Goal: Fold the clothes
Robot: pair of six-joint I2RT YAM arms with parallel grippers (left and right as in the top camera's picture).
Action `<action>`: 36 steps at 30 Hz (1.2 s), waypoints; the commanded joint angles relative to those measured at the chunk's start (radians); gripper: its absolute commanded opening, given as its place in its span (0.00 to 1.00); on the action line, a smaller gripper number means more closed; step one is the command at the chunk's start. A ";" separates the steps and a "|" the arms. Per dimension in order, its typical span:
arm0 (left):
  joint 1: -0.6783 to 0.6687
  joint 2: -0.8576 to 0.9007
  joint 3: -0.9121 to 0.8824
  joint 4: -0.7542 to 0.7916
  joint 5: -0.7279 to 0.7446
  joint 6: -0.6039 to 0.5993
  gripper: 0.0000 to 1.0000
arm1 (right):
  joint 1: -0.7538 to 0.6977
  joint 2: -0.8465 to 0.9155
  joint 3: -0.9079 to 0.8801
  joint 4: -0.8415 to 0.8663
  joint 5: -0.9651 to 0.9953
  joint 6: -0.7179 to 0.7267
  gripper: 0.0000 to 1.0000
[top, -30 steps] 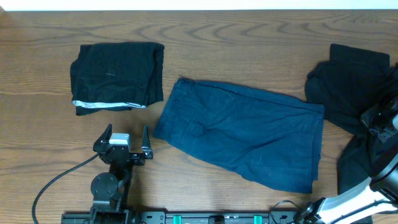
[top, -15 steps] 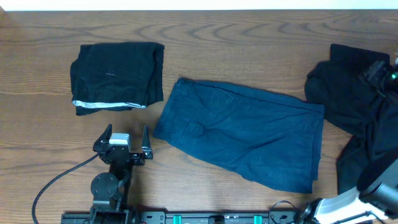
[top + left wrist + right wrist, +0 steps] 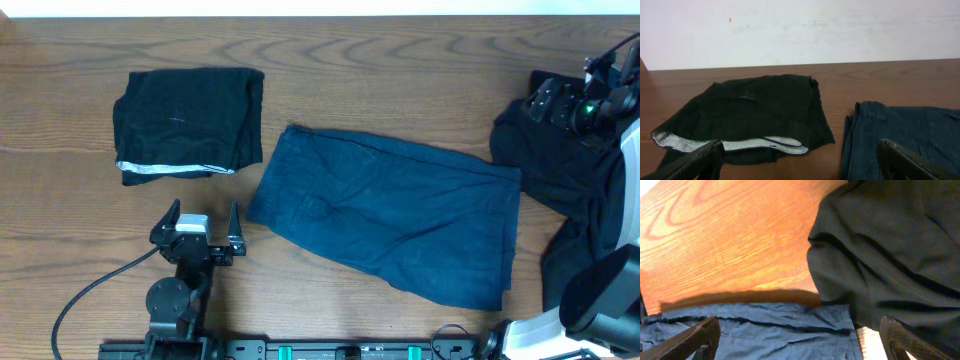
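Observation:
Blue shorts (image 3: 390,215) lie spread flat in the middle of the table, also showing in the left wrist view as blue shorts (image 3: 905,130) and below the right wrist as blue shorts (image 3: 755,330). A folded black garment (image 3: 190,120) with a striped grey hem lies at the back left, straight ahead as the black garment (image 3: 750,110). A crumpled black pile (image 3: 575,180) lies at the right, seen close as the black pile (image 3: 890,245). My left gripper (image 3: 203,215) (image 3: 800,167) stands open and empty near the shorts' left edge. My right gripper (image 3: 562,100) (image 3: 800,347) hangs open and empty over the pile's far left corner.
The wooden table (image 3: 400,70) runs back to a white wall (image 3: 800,30). A black cable (image 3: 90,290) curves along the front left beside the left arm's base. The right arm's white link (image 3: 630,180) stretches over the black pile at the right edge.
My right gripper has swung from the right edge toward the back of the table, over the black pile, and its jaws have gone from shut to open. The left arm has not moved.

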 commanded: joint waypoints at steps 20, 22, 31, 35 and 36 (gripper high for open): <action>-0.005 0.000 -0.016 -0.037 -0.013 0.010 0.98 | 0.008 0.002 0.010 -0.002 -0.003 -0.015 0.99; -0.005 0.000 -0.016 -0.037 -0.013 0.010 0.98 | 0.008 0.002 0.010 -0.002 -0.003 -0.015 0.99; -0.005 0.011 -0.016 -0.037 -0.013 0.010 0.98 | 0.008 0.002 0.010 0.010 0.010 -0.024 0.99; -0.005 0.013 -0.016 -0.037 -0.013 0.010 0.98 | 0.005 0.002 0.010 0.074 0.098 -0.038 0.99; -0.005 0.013 -0.016 -0.037 -0.013 0.010 0.98 | 0.005 0.002 0.010 0.072 0.098 -0.038 0.99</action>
